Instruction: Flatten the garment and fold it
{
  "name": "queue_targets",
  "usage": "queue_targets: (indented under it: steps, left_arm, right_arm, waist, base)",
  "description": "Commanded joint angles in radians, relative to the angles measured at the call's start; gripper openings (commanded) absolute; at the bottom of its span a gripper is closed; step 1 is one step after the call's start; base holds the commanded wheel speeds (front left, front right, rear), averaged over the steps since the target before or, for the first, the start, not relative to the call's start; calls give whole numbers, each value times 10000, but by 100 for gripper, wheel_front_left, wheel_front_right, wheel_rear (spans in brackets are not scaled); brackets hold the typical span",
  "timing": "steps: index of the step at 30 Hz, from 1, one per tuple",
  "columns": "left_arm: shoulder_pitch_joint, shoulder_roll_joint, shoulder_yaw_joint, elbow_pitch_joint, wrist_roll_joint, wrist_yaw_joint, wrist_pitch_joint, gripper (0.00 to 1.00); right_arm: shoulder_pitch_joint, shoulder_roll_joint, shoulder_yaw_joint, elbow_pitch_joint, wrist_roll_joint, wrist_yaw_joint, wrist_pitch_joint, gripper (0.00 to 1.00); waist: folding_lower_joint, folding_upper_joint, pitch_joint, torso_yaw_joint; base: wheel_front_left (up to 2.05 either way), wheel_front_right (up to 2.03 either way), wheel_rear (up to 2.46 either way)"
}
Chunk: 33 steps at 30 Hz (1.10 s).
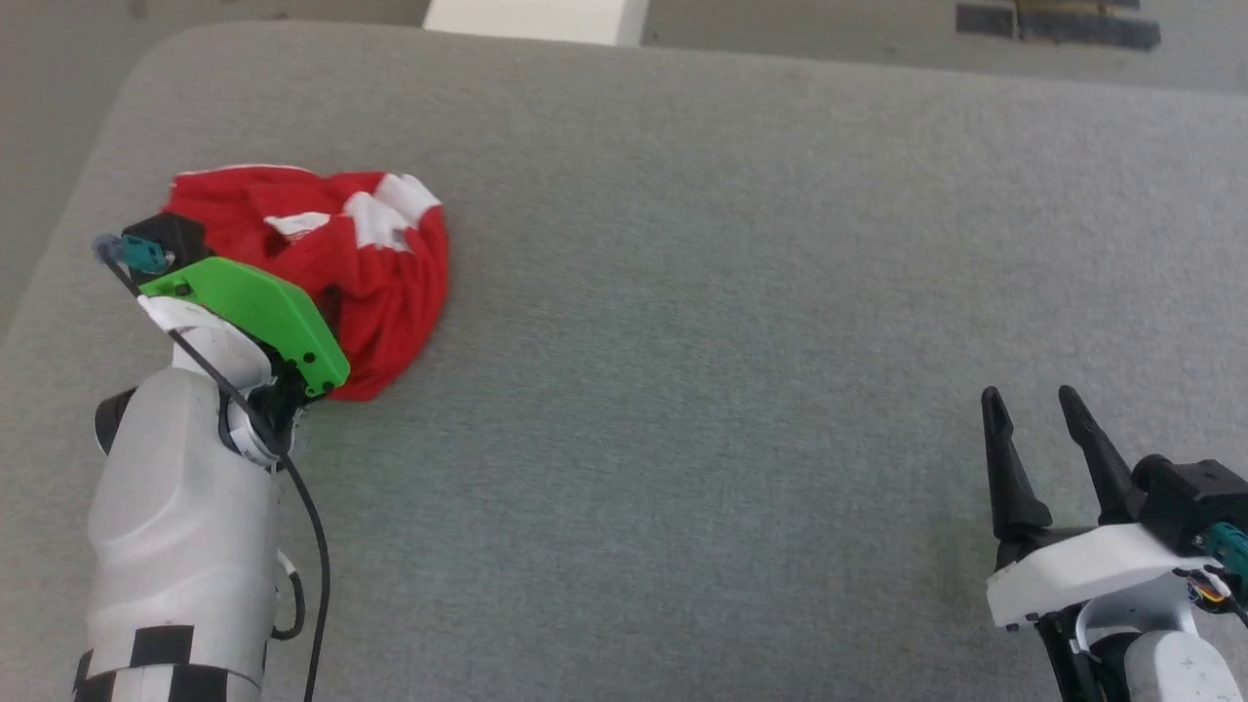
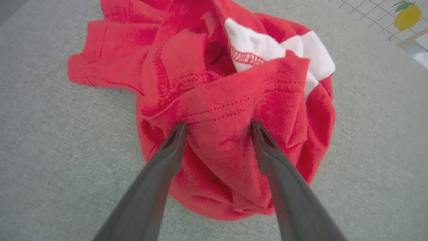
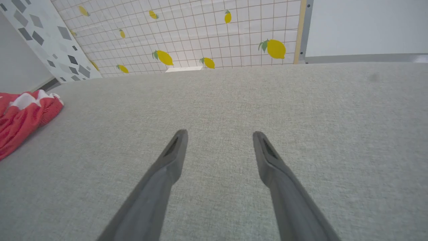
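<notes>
Now, your left gripper [image 2: 219, 126] straddles a raised fold of the garment [image 2: 187, 60], jaws apart; pinch low, then draw toward four o'clock, where your right gripper [image 1: 1030, 395] stands open, empty.

Crumpled red garment [image 2: 234, 110] on grey surface [image 2: 50, 150], left gripper [image 2: 219, 125] spread astride a fold

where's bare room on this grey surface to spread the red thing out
The wide middle of the grey surface, between the red garment and the right claw, is bare. The left end is crowded: the left claw stands open astride a fold of the garment.
</notes>
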Motion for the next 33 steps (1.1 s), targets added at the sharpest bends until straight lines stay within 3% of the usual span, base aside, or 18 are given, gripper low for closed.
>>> queue_targets:
  steps: [1,5,6,7,13,19,23,24,27,33]
  left_arm:
    - [-145,63,-23,193,-84,108,144,100]
    - [-71,45,-84,646,-116,278,581,100]
    - [-75,37,-64,663,-135,302,519,34]
    - [-83,65,-78,619,-82,327,309,0]
    - [-643,68,-20,-80,-154,-84,-1092,0]
    - [-1885,82,-356,-1392,-263,-1150,-2142,0]
    - [-2589,-330,-663,-2399,-899,-1515,-1843,0]
    - [-2946,-754,-847,-3196,-1686,-1626,-1386,0]
    - [-2943,-984,-1140,-3836,-2197,-1668,-1103,0]
    - [-1449,-1399,-2293,-4176,-2858,-1694,-986,0]
  right_arm:
    - [7,3,-33,-94,-61,-15,17,100]
    - [-12,3,6,-119,46,-15,-6,100]
    - [-34,3,45,-96,76,-15,-22,100]
    - [-57,3,100,-57,121,-15,-48,100]
    - [-94,3,346,307,281,-15,-188,100]
    - [-127,3,455,803,492,-15,-429,100]
    - [-35,3,539,1177,721,-15,-614,100]
    - [25,3,621,1403,808,-15,-735,100]
    - [80,3,589,1532,878,-15,-830,100]
    - [157,3,367,1705,929,-15,-946,100]
  waist:
    - [0,0,709,-644]
    - [0,0,736,-636]
    - [0,0,704,-615]
    - [0,0,648,-585]
    - [0,0,60,-366]
    - [0,0,-903,-554]
    - [0,0,-1486,-906]
    - [0,0,-1796,-1242]
    - [0,0,-1916,-1516]
    - [0,0,-1973,-2008]
  base:
    - [0,0,0]
    - [0,0,0]
    - [0,0,0]
    - [0,0,0]
    - [0,0,0]
    - [0,0,0]
    - [0,0,0]
    - [0,0,0]
    - [0,0,0]
    - [0,0,0]
